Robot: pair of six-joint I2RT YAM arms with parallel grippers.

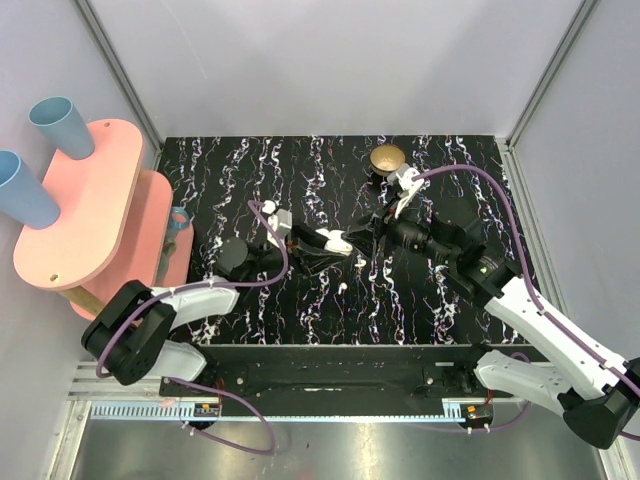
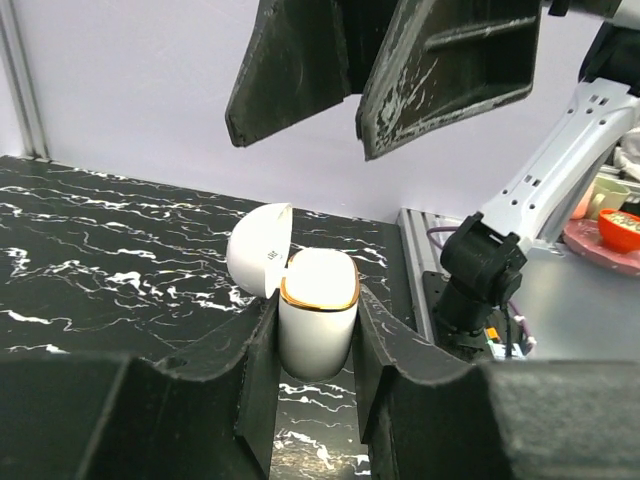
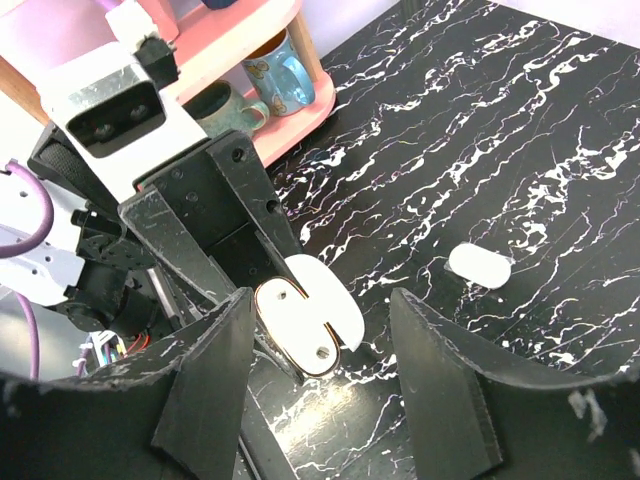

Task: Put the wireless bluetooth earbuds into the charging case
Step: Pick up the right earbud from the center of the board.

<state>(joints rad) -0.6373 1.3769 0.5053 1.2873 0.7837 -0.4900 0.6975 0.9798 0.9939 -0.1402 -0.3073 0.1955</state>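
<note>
My left gripper (image 1: 325,243) is shut on the white charging case (image 2: 316,320) and holds it upright high above the tabletop. The case has a gold rim, and its lid (image 2: 258,248) is open. It also shows in the right wrist view (image 3: 300,330); its top face is white with two small holes, and I cannot tell whether a bud sits inside. My right gripper (image 3: 318,300) is open and empty, its fingers (image 3: 210,380) spread directly above the case. One small white earbud (image 3: 480,265) lies loose on the table beside the case, also seen in the top view (image 1: 343,287). Another bud shows on the table in the top view.
A gold round dish (image 1: 387,158) on a black base stands at the back, right of centre. A pink two-level shelf (image 1: 90,210) with blue cups (image 1: 60,125) and a mug (image 3: 280,75) stands at the left edge. Grey walls enclose the black marbled table (image 1: 450,200).
</note>
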